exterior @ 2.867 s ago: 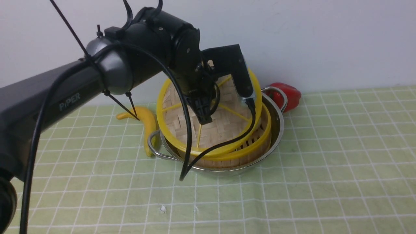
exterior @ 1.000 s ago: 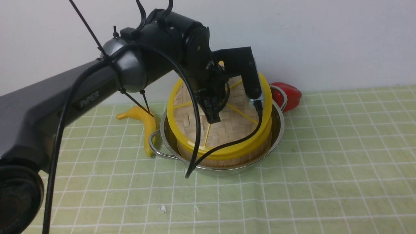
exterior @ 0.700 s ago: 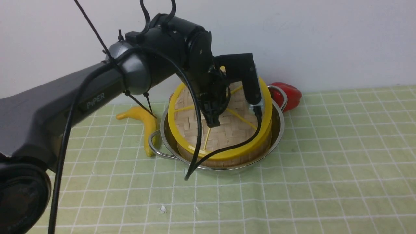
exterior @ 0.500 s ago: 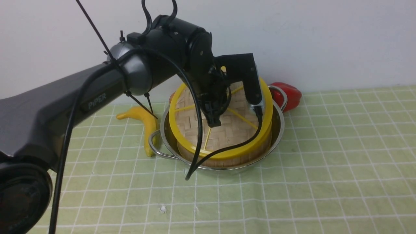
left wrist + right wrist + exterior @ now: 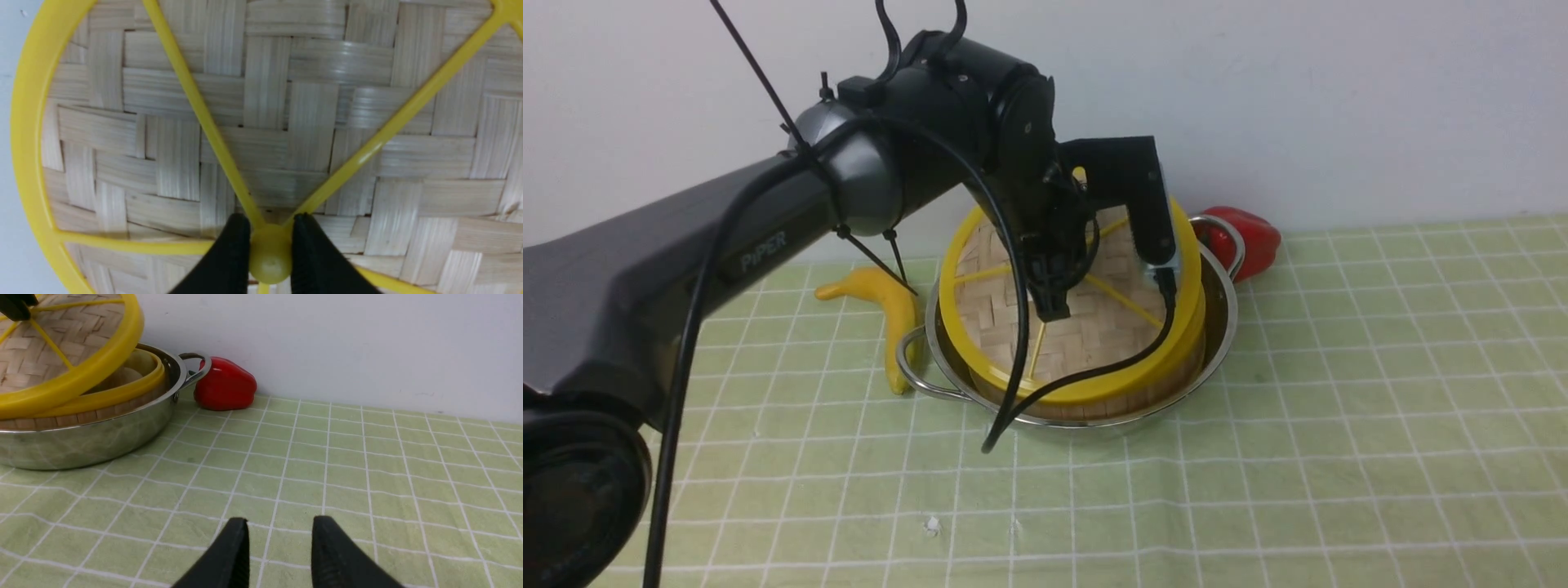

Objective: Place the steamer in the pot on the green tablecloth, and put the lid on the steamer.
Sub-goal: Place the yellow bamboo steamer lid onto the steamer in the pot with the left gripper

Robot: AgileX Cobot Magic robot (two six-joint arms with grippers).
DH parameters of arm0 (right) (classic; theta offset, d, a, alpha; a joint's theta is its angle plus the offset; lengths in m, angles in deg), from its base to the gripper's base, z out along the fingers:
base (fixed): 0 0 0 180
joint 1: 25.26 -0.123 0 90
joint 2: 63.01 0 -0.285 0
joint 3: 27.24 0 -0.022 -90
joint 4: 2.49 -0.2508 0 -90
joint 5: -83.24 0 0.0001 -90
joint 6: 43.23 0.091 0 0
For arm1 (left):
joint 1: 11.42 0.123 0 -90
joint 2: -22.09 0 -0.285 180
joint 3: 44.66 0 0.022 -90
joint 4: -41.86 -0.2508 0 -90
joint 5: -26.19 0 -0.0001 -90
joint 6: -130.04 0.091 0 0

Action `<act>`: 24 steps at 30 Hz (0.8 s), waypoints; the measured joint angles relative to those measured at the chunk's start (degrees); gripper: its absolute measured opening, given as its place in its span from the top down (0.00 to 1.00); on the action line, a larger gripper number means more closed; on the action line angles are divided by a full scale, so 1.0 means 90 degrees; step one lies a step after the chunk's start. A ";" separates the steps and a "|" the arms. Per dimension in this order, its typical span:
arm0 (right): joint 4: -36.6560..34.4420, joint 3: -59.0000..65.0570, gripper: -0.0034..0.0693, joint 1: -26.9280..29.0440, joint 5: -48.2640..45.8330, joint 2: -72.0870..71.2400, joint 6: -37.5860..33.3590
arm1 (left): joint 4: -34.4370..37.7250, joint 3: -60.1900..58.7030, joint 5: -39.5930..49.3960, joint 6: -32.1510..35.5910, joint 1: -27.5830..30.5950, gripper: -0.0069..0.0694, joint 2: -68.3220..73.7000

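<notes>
The left gripper (image 5: pixel 270 249) pinches the lid (image 5: pixel 1086 322) by its centre knob, tilted over the steamer (image 5: pixel 1094 402) in the pot (image 5: pixel 1218 327). Level it before release. The right gripper (image 5: pixel 280 547) idles, half-open, at 4 o'clock.

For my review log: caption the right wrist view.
Open right gripper above green gridded tablecloth; tilted woven lid over steel pot.

Lid (image 5: pixel 1078 327) lowered from steep tilt; near edge now on steamer (image 5: pixel 1094 398).
</notes>
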 joint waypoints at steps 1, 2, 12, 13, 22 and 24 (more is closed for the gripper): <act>0.0000 0.0000 0.62 0.0000 0.0000 0.0000 0.0000 | 0.0001 0.0000 0.0000 0.0000 0.0000 0.76 0.0000; 0.0000 0.0000 0.62 0.0000 0.0000 0.0000 0.0000 | 0.0001 0.0000 0.0000 0.0000 0.0000 0.76 0.0000; 0.0000 0.0000 0.62 0.0000 0.0000 0.0000 0.0000 | 0.0001 0.0000 -0.0164 -0.0024 0.0000 0.76 0.0000; 0.0000 0.0000 0.62 0.0000 0.0000 0.0000 0.0000 | 0.0001 0.0000 -0.0170 -0.0024 0.0000 0.76 0.0000; 0.0000 0.0000 0.62 0.0000 0.0000 0.0000 0.0000 | -0.0006 0.0000 -0.0379 -0.0046 0.0000 0.76 0.0000; 0.0000 0.0000 0.62 0.0000 0.0000 0.0000 0.0000 | 0.0000 0.0000 -0.0378 -0.0046 0.0000 0.76 0.0000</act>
